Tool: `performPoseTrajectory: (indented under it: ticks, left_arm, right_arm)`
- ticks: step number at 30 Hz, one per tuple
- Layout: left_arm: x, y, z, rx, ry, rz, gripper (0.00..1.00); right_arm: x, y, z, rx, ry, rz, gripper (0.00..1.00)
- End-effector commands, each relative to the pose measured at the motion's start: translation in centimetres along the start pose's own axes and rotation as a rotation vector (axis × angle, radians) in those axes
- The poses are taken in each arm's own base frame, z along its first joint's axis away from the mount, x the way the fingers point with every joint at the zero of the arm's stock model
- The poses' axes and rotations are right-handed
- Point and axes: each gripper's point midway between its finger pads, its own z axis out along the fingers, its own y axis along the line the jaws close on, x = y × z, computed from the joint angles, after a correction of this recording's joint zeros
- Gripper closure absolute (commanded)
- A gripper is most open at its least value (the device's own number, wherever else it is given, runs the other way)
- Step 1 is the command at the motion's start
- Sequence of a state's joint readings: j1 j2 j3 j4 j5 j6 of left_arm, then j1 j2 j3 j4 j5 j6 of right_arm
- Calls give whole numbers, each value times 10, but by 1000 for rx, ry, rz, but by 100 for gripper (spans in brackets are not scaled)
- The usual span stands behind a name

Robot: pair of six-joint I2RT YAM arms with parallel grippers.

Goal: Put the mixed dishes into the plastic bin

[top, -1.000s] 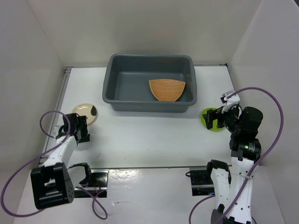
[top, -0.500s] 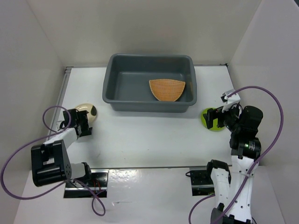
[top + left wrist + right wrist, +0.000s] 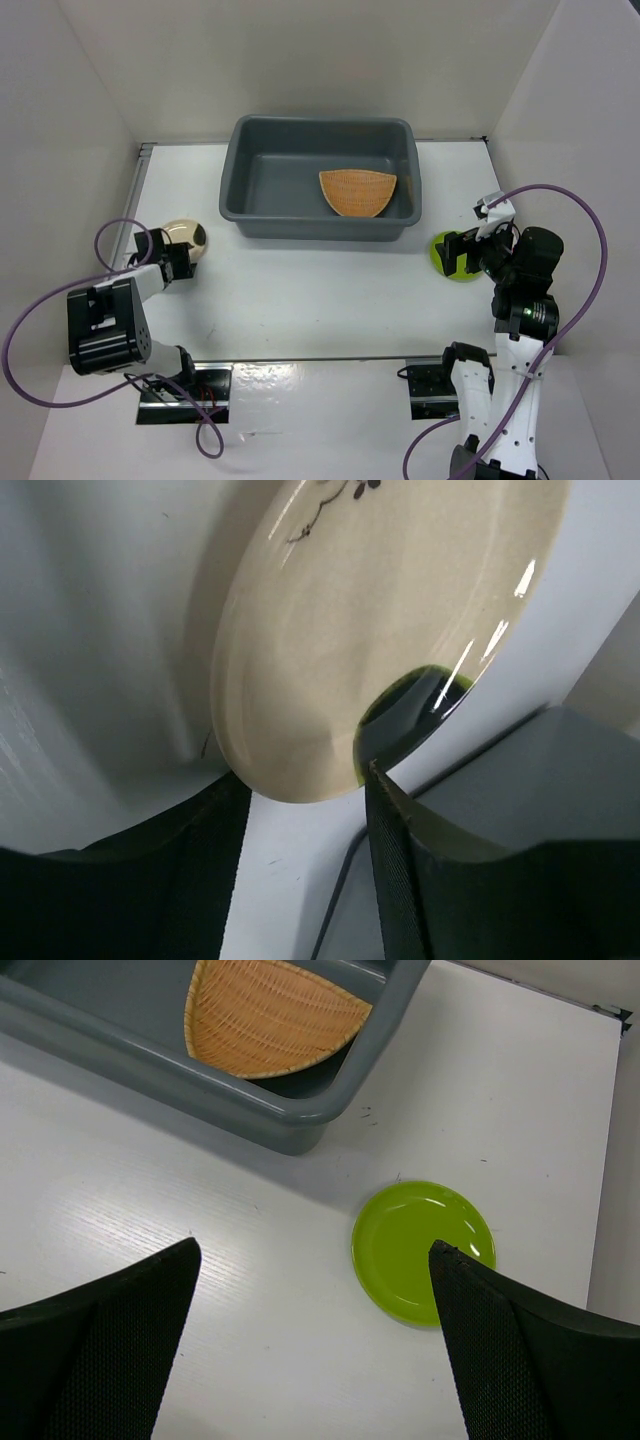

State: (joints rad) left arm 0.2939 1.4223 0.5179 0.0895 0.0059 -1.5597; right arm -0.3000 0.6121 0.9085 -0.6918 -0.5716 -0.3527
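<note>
White bench (image 3: 300, 290) bore the small cream saucer with a dark spot (image 3: 380, 630) on its right side, rim inside the half-closed left claw (image 3: 305, 790), grip unclear; it needed to pinch fully before lifting. Right claw (image 3: 315, 1248) gaped empty.

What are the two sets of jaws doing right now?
Left gripper: jaws straddle the rim of the cream saucer; cannot tell if gripped.
Right gripper: jaws open, empty, above the lime-green plate.
</note>
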Motion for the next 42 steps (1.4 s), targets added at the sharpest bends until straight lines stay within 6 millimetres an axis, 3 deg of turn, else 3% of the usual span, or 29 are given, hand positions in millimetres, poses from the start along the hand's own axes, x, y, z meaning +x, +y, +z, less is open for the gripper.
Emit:
performPoseTrajectory:
  ticks: [1,4,6,13,19,21,25,26,27,30,31,34,35,38,39,42]
  left_arm:
    - [-13,55,9,-193,-52,55,43]
    - [-14,57,14,-212,-30,58,53]
    - [-15,64,17,-233,-17,61,67]
    - [-20,59,18,-221,-11,133,95]
    - [-29,37,3,-151,-36,166,100]
    - [-38,23,-10,-101,-79,163,100]
    - [-42,-49,-61,184,-135,152,100]
    - [-40,-54,-67,209,-127,155,100]
    - [-38,-74,-76,249,-114,161,100]
    - [-10,-103,-96,315,-14,228,100]
    - [-4,-123,-114,383,-3,243,100]
    - [10,-155,-146,499,6,278,100]
    - [16,-175,-165,560,25,294,100]
    - [41,-197,-188,633,83,360,100]
    - [49,-214,-204,690,101,378,100]
    - [81,-225,-202,689,170,439,100]
  right_arm:
    - [-7,-4,1,13,-26,-4,1]
    - [-7,-4,1,13,-26,-4,1]
    - [-7,-4,1,13,-26,-4,1]
    - [-7,-6,1,21,-25,-1,1]
    - [-8,-5,-1,24,-32,-6,1]
    - [-8,-5,-1,24,-32,-6,1]
    - [-8,-5,-1,24,-32,-6,1]
    - [-8,-8,-2,32,-31,-3,1]
    - [-8,-8,-2,32,-31,-3,1]
    - [-8,-8,-2,32,-31,-3,1]
    - [-8,-8,-2,32,-31,-3,1]
    - [-8,-8,-2,32,-31,-3,1]
    - [-8,-8,-2,32,-31,-3,1]
    - [-8,-8,-2,32,-31,-3,1]
    - [-8,-8,-2,32,-31,-3,1]
    - [-7,-10,-2,43,-30,0,1]
